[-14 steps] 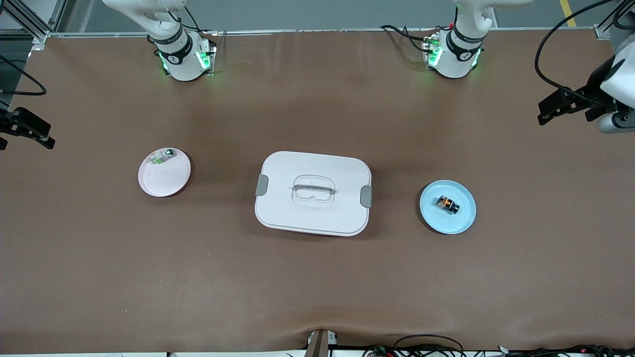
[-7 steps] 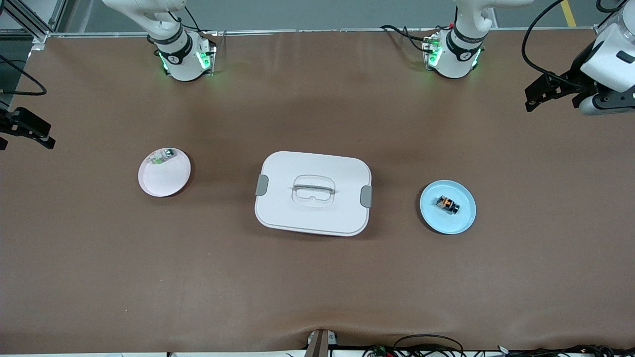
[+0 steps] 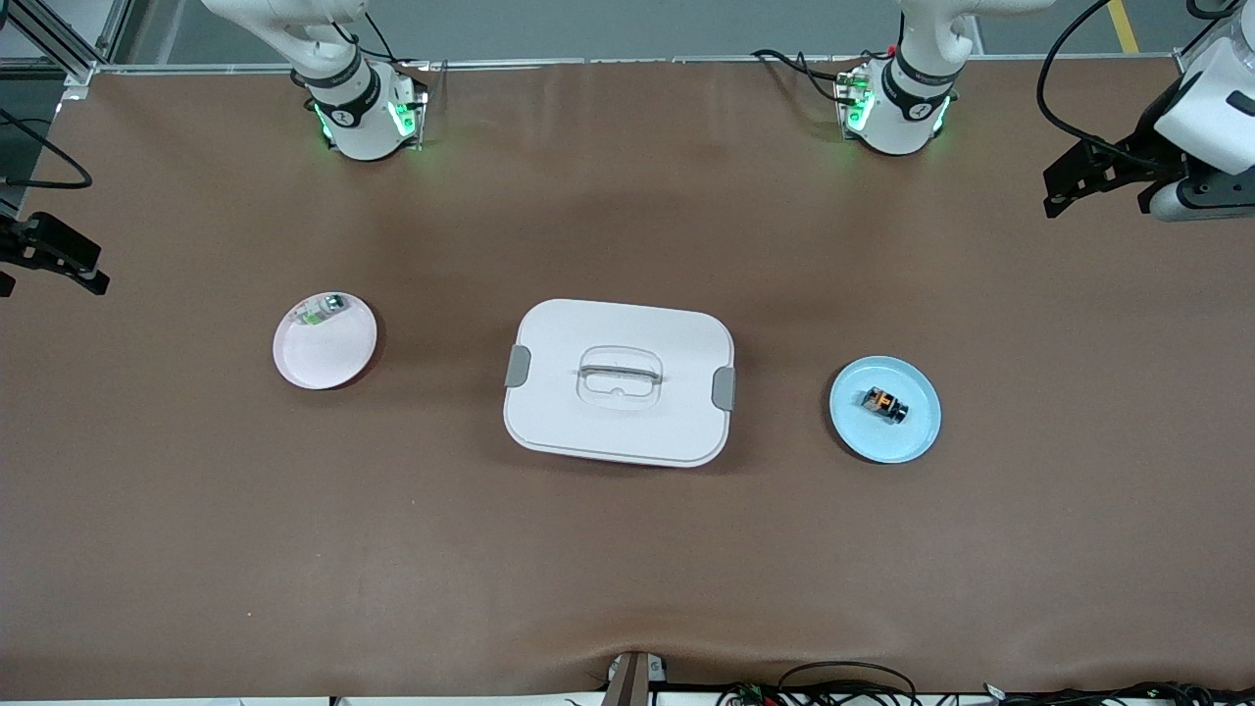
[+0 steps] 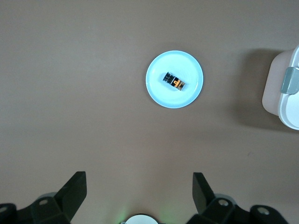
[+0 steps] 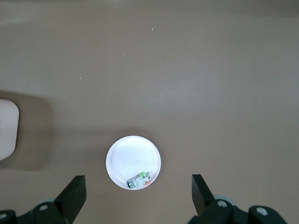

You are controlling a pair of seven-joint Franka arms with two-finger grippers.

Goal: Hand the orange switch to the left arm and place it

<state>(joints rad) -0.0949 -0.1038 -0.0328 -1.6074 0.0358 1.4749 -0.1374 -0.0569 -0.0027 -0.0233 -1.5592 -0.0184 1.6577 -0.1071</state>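
Note:
The orange switch [image 3: 884, 403] [image 4: 174, 81] lies on a light blue plate [image 3: 907, 436] [image 4: 161, 91] toward the left arm's end of the table. The white box [image 3: 618, 422] [image 4: 289, 109] with grey latches stands in the middle of the table. My left gripper [image 3: 1069, 181] [image 4: 138, 186] hangs open and empty over the table's left-arm end, apart from the plate. Over the table's other end my right gripper [image 3: 54, 265] [image 5: 138, 186] waits, open and empty.
A white plate [image 3: 328, 358] [image 5: 126, 156] with a small green-and-white component [image 3: 322, 310] [image 5: 140, 179] sits toward the right arm's end. The box lies between the two plates. Cables trail along the table edge nearest the front camera.
My left gripper has moved toward the robots' bases and drifted slightly back. The right arm, the box, both plates and the switch have not moved.

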